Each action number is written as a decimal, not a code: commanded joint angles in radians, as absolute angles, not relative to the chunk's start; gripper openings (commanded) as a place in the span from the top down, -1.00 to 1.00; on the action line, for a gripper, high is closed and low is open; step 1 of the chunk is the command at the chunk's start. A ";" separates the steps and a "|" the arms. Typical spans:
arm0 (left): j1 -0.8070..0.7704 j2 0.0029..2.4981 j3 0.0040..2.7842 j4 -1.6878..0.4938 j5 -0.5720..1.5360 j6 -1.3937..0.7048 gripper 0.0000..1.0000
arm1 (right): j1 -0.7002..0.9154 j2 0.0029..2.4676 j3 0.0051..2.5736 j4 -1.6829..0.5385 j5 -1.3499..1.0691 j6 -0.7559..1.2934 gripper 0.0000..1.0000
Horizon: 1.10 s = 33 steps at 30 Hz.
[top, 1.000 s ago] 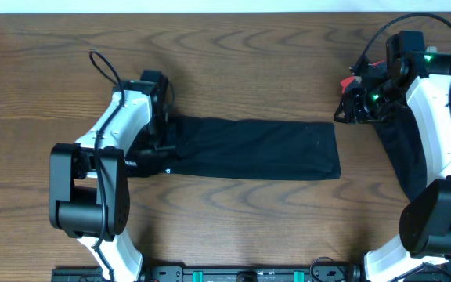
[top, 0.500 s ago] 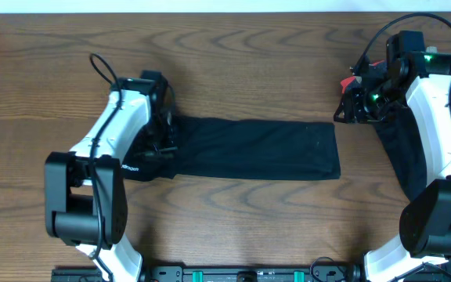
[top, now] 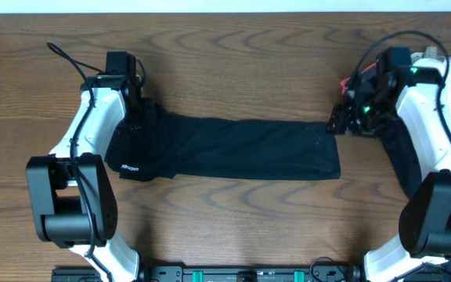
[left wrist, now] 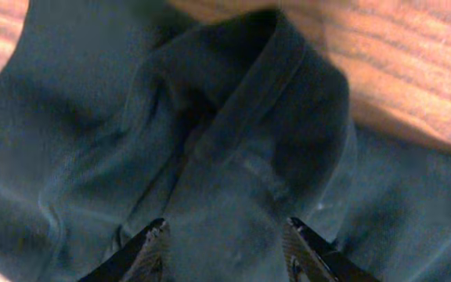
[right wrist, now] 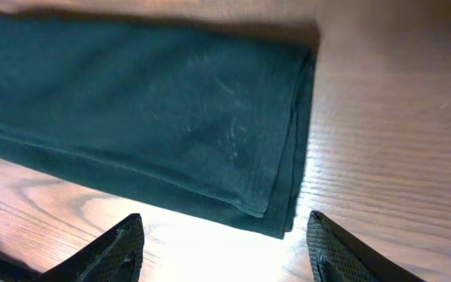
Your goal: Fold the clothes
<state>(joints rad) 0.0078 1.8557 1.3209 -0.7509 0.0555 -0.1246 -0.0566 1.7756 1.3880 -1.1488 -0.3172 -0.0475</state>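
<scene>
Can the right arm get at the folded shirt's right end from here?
Probably yes: the right end effector hangs open right over that end of the black T-shirt, with bare table beside it and nothing in between.

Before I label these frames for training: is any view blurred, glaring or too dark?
Overhead: sharp and evenly lit, though the black shirt shows little fold detail. Left wrist: soft focus throughout, close on the fabric. Right wrist: strong glare on the table beside the shirt's edge.

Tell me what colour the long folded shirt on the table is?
Black; the folded fabric shirt shows best overhead.
</scene>
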 commanded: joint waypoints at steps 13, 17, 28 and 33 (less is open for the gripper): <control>0.011 1.950 1.333 -0.682 -0.007 -0.033 0.10 | -0.038 1.769 1.275 -1.063 -0.326 -0.011 -0.21; 0.011 1.966 1.333 -0.684 -0.004 -0.033 0.66 | -0.038 1.769 1.275 -1.058 -0.326 -0.011 -0.21; 0.012 1.886 1.399 -0.728 -0.023 -0.034 0.88 | -0.038 1.769 1.275 -1.054 -0.326 -0.012 -0.24; 0.020 1.861 1.399 -0.727 -0.088 -0.034 0.88 | -0.038 1.769 1.275 -1.053 -0.326 -0.012 -0.25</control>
<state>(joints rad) 0.0086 1.8935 1.3746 -0.7258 -0.0277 -0.0437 -0.0471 1.7756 1.2758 -1.0554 -0.3180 -0.0254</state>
